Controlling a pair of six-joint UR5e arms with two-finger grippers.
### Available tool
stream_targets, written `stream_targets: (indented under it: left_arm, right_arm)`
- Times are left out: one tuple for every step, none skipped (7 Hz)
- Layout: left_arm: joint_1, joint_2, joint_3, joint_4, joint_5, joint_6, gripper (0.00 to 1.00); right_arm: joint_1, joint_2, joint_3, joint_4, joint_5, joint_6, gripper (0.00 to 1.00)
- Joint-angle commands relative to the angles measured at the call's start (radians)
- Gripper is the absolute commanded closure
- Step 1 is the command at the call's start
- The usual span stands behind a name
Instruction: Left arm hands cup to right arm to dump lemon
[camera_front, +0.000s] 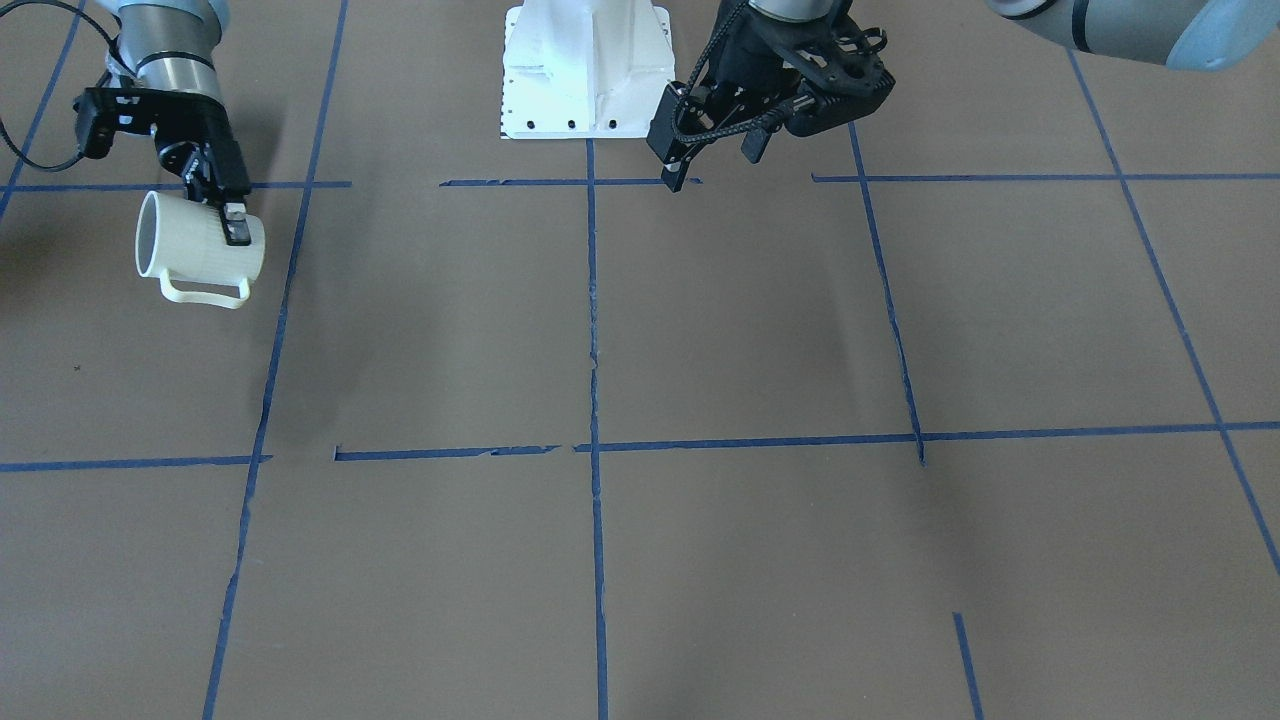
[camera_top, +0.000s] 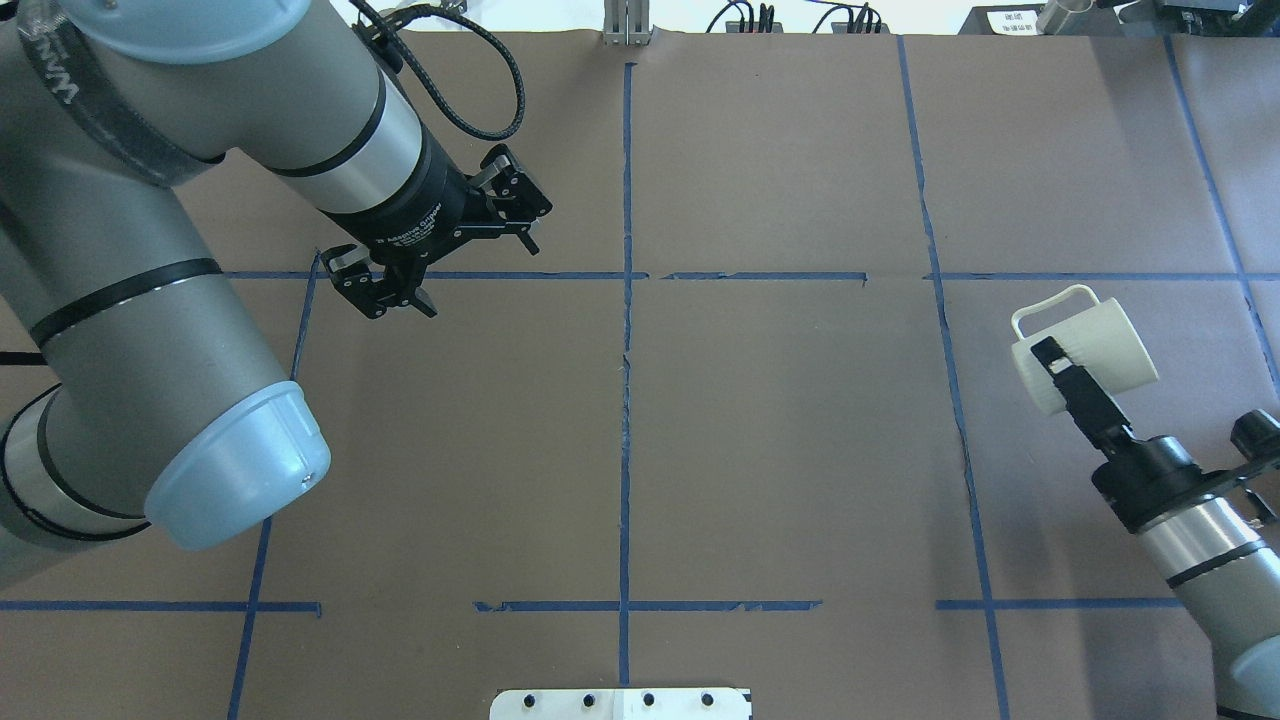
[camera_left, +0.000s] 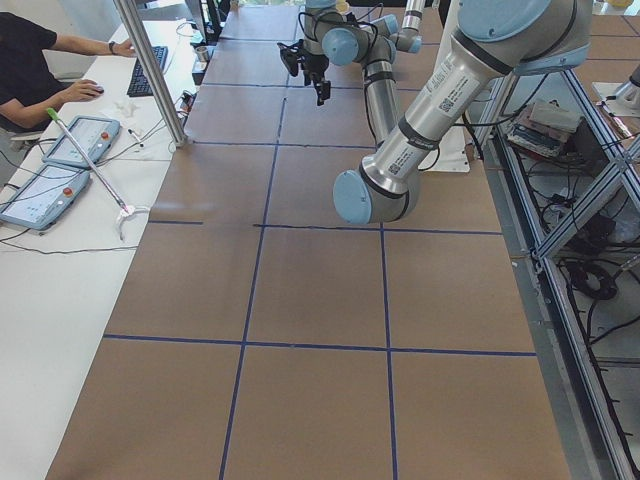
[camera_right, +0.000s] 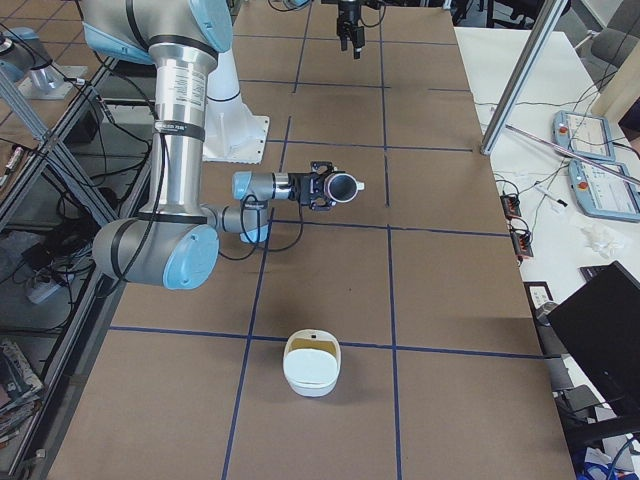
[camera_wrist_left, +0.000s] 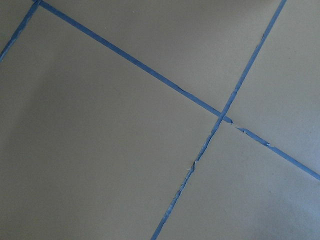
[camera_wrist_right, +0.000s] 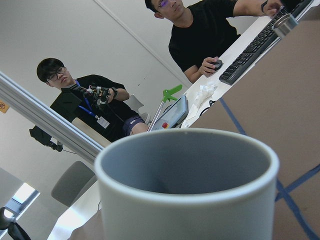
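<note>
My right gripper is shut on the white cup and holds it above the table, tipped on its side. The fingers clamp the body near the base. The handle points to the far side. The mouth faces my right, toward the table's end. In the front view the cup hangs under this gripper. The right wrist view shows its grey inside, and I see nothing in it. My left gripper is open and empty over the left-centre of the table. The lemon shows nowhere.
A white bowl stands on the table near its right end; I cannot tell what lies in it. Blue tape lines cross the brown table. The white robot base is at my edge. Operators sit at desks beyond the far side.
</note>
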Motion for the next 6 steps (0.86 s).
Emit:
stream_targets:
  left_arm:
    - [-0.003, 0.069, -0.063, 0.002, 0.000, 0.063, 0.00]
    - [-0.003, 0.081, -0.070, 0.004, 0.000, 0.089, 0.00]
    - [0.001, 0.074, -0.064, 0.004, 0.000, 0.090, 0.00]
    - [0.006, 0.059, -0.051, 0.002, 0.000, 0.090, 0.00]
    - [0.006, 0.005, -0.015, 0.002, -0.003, 0.090, 0.00]
    - [0.008, -0.064, 0.065, 0.004, -0.008, 0.090, 0.00]
  right_arm:
    - [0.061, 0.255, 0.019, -0.403, 0.041, -0.086, 0.96]
    - [0.059, 0.367, 0.015, -0.575, 0.043, -0.116, 0.96]
    - [0.054, 0.461, 0.010, -0.718, 0.038, -0.185, 0.96]
    - [0.036, 0.509, -0.019, -0.857, 0.011, -0.190, 0.95]
    - [0.008, 0.594, -0.058, -0.956, -0.055, -0.192, 0.95]
    - [-0.025, 0.644, -0.117, -0.999, -0.142, -0.196, 0.95]
